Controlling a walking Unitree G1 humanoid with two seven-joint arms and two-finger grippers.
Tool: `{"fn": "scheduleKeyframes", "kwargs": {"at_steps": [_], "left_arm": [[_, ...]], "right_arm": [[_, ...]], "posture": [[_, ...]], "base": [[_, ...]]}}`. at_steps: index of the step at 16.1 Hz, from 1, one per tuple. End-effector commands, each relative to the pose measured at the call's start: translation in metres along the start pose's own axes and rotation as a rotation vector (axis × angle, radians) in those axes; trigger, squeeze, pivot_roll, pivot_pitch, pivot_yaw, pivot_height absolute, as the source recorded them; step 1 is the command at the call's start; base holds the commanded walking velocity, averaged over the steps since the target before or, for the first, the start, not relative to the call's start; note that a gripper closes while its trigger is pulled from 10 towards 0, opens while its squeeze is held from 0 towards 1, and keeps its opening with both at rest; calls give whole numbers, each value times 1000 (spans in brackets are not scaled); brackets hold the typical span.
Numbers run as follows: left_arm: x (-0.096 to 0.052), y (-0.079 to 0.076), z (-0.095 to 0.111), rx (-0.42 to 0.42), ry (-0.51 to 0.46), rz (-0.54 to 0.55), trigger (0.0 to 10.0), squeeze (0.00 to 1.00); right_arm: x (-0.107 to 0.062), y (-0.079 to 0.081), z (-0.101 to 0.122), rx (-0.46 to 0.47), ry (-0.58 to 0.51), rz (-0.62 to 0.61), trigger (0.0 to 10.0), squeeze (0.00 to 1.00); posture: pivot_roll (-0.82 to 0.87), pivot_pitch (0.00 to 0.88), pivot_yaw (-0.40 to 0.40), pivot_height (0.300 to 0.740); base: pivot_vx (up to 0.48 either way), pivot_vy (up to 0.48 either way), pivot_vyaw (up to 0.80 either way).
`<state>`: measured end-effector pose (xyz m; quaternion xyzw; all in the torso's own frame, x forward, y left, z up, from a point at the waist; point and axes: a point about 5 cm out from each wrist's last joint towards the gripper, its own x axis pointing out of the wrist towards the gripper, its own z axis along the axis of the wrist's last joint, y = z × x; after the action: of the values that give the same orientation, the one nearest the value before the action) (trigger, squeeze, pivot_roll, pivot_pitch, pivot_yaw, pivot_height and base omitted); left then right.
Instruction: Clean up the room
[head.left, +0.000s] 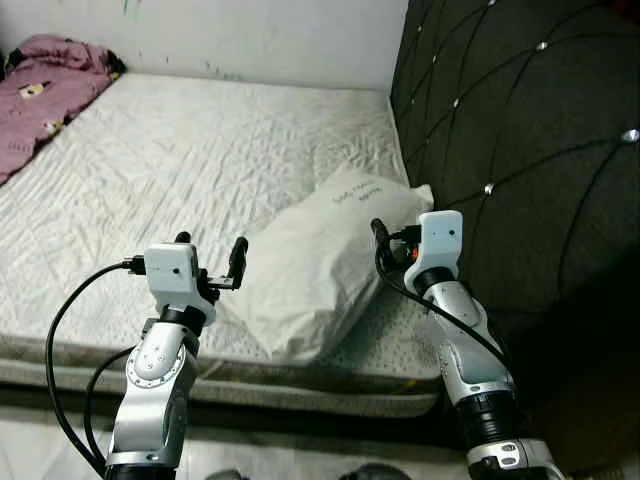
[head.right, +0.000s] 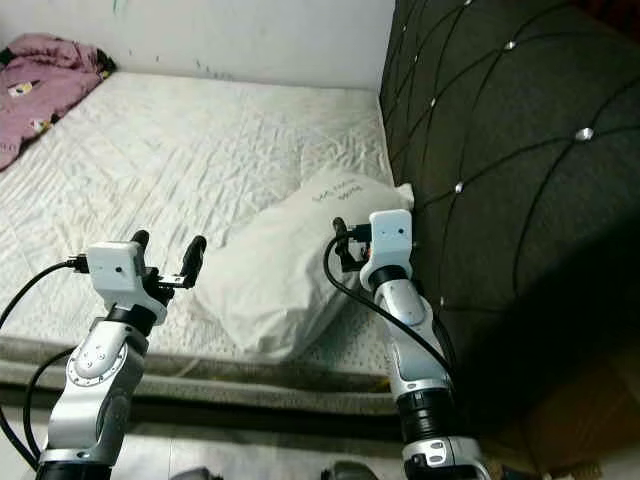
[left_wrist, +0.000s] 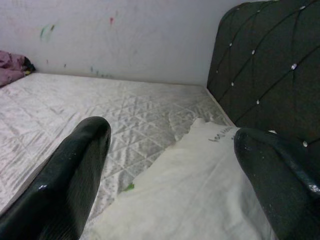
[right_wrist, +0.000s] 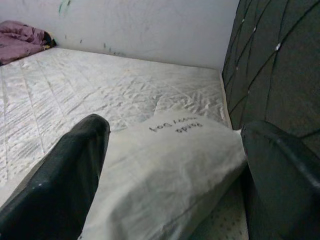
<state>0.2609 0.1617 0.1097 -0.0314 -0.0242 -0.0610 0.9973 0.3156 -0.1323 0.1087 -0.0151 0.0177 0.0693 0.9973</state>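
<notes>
Left gripper (head.left: 211, 257): black fingers spread, nothing held, poised just beside the near edge of the soft white fabric pillow (head.left: 315, 265). Right gripper (right_wrist: 167, 165): fingers spread, hovering at the pillow's right side beside the dark tufted headboard (head.left: 520, 150). The pillow lies askew on the white quilted mattress (head.left: 180, 170), near its front edge. Risk: an uneven pinch on loose fabric could slip and drag the pillow to the floor.
</notes>
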Motion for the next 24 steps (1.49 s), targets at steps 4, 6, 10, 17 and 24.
{"fn": "scheduleKeyframes", "kwargs": {"at_steps": [4, 6, 10, 17, 24], "left_arm": [[1, 1, 3, 3, -11, -2, 10000, 0], [1, 1, 3, 6, -6, 1, 10000, 0], [1, 2, 1, 5, 9, 12, 10000, 0], [2, 3, -1, -11, 22, 14, 10000, 0], [3, 3, -1, -20, 19, 20, 10000, 0]], "right_arm": [[1, -1, 3, 3, -10, 0, 10000, 0], [1, -1, 3, 2, -10, 0, 10000, 0], [1, -1, 3, 5, -7, -1, 10000, 0], [2, -1, 3, 0, -3, -2, 10000, 0], [2, -2, 3, 0, -5, -5, 10000, 0]], "posture": [[-74, 0, -26, 740], [-74, 0, -26, 740], [-75, 0, -25, 740], [-77, 0, -27, 740], [-79, 0, -27, 740]], "base": [[353, 0, 0], [292, 0, 0], [0, 0, 0], [0, 180, 0], [0, 480, -326]]}}
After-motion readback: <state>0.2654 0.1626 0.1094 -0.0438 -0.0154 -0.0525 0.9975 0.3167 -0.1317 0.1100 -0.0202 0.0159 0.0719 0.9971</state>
